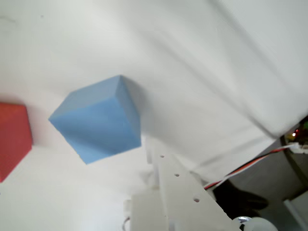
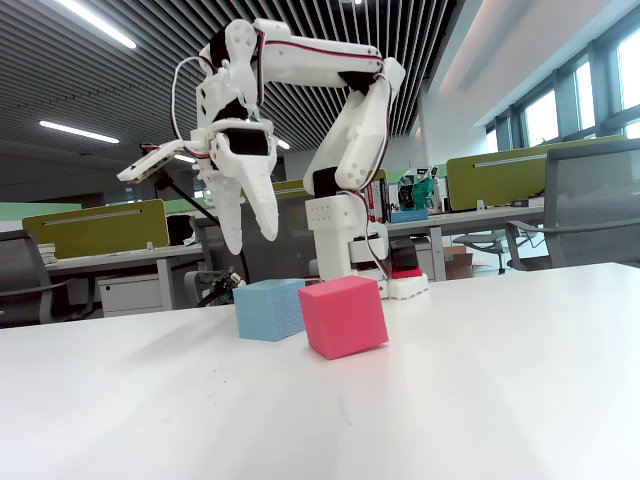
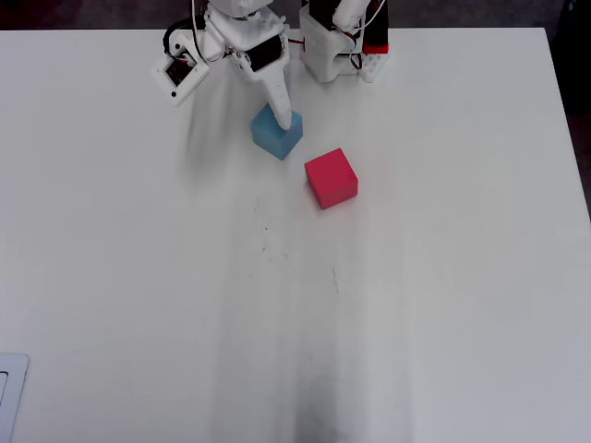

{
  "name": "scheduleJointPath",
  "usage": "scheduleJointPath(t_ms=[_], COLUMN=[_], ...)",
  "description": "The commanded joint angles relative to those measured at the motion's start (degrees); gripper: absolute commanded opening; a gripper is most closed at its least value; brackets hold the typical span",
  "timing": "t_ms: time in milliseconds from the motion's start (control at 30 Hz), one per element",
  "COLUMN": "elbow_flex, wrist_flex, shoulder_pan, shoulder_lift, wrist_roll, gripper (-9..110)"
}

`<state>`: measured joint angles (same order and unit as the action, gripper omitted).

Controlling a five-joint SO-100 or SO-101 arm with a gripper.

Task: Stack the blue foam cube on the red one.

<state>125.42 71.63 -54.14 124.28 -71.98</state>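
In the fixed view the white gripper is seen raised above the table, its two fingers spread a little with nothing between them, directly over the blue foam cube, which rests on the white tabletop; just to the right and nearer the camera lies the red one, overlapping the blue cube in this view. That height above the cube is shown only here. In the overhead view the fingers are laid across the blue foam cube, while the red one is seen clearly apart from it, diagonally down and to the right, with bare table between them; faint dark scuff marks are visible on the table surface lower down. In the wrist view the red one is cut off at the left edge, the blue foam cube is seen corner-on at the centre, and a white finger enters from the bottom. No legible writing can be made out. Behind the arm's base, an open office with green desk partitions, a slatted ceiling, strip lights and windows is shown.
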Motion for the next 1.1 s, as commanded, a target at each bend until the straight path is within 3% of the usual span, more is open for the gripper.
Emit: scheduleJointPath(t_ms=[0, 667, 1067], elbow_flex=[0.62, 5.36, 10.55], wrist_flex=[-3.69, -6.86, -15.47], shoulder_pan=[0.18, 0.62, 1.67], shoulder_lift=[-0.18, -4.92, -7.21], wrist_roll=[-1.67, -10.02, -10.11], gripper=[40, 36, 34])
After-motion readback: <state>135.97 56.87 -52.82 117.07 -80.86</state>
